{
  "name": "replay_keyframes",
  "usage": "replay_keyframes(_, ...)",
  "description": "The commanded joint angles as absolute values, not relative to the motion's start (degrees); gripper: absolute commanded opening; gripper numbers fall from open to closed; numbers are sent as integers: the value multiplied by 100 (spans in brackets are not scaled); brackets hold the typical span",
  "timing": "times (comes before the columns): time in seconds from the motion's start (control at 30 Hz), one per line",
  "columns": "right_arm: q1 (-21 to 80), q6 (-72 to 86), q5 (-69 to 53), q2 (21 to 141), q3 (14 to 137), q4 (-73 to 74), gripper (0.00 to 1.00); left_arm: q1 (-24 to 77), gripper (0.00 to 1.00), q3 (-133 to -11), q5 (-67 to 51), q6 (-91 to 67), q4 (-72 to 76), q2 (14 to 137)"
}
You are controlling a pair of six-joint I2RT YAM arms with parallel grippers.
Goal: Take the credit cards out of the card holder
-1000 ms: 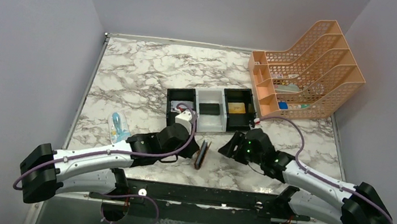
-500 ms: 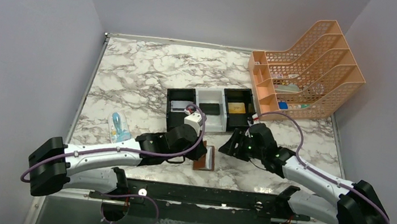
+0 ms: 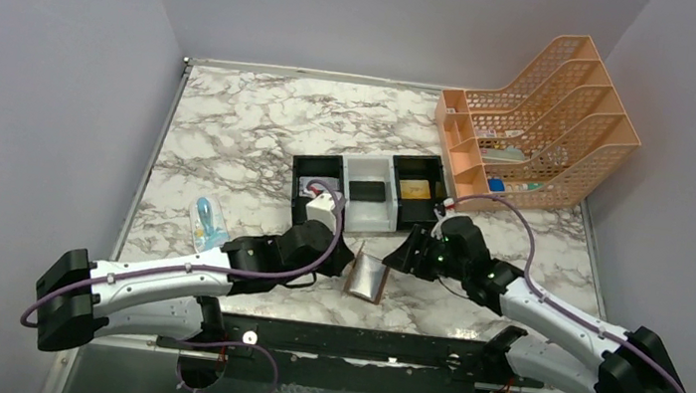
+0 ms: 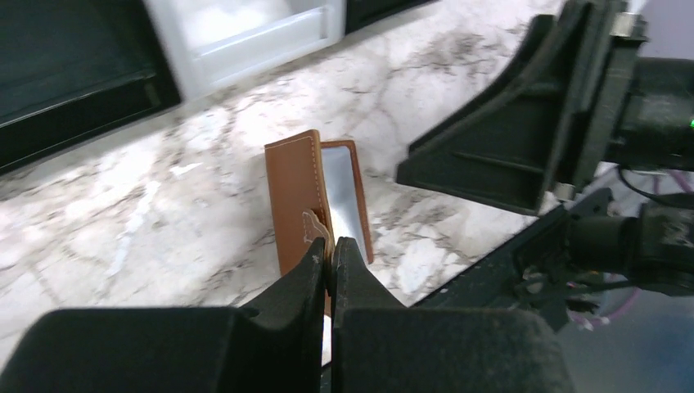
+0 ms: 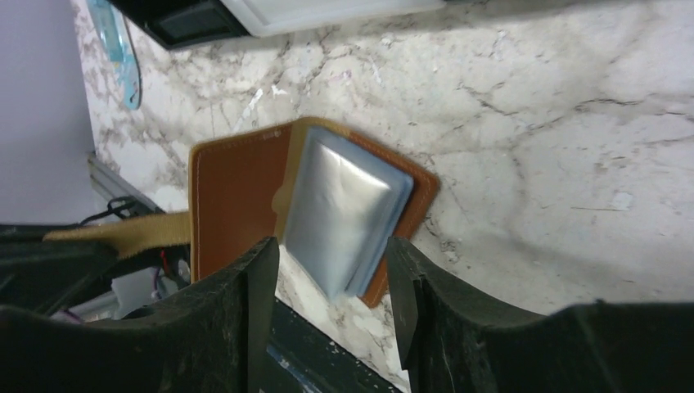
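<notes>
- Card holder [image 3: 367, 280]: a second ago on edge and folded; now spread open, just ahead of the left gripper [image 4: 330, 250] and beneath the right gripper [image 5: 331, 270].
- Left gripper: clenched on the snap tab [image 4: 315, 225].
- Right gripper: jaws apart, empty, over the pale blue pocket [image 5: 344, 209].
- Bearing on task: pocket exposed for reaching in; no card discernible in it.

Smooth tan leather, pale-stitched, on the card holder [image 5: 237, 205] between the left hand [image 4: 330, 250] and right hand [image 5: 331, 278]; faintly shiny silvery-blue pocket lining. Matt black plastic on both hands. Polished marble-look table [image 5: 573, 123] below them. Smooth black-and-white plastic tray [image 3: 366, 219] beyond.
</notes>
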State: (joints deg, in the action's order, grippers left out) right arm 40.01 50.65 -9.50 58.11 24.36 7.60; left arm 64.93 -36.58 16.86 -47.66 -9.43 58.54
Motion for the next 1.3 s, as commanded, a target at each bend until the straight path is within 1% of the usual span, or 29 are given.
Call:
replay_keyframes(0.0,3984,5133,-2050,6229,2324,47,51,6379,0,-3310,2358,-5023,-1581,5544)
replay_keyframes(0.1,3990,5146,-2775,6647,2288,-467,50,6271,0,-3071,2390,-5043,-1681,5449)
replay_keyframes(0.27,3995,5214,-3130,7046,2312,-780,50,6205,0,-2898,2516,-5121,-1951,5434)
replay_keyframes(0.43,4037,5246,-3258,7262,2367,-1010,49,6190,0,-2806,2624,-5167,-2128,5351)
replay_keyframes(0.77,4148,5185,-3505,8232,2706,-1322,46,6160,0,-2795,2586,-5050,-2190,5479)
replay_keyframes(1.27,4166,5170,-3518,8350,2899,-1277,45,6161,0,-2651,2445,-5102,-2164,5729)
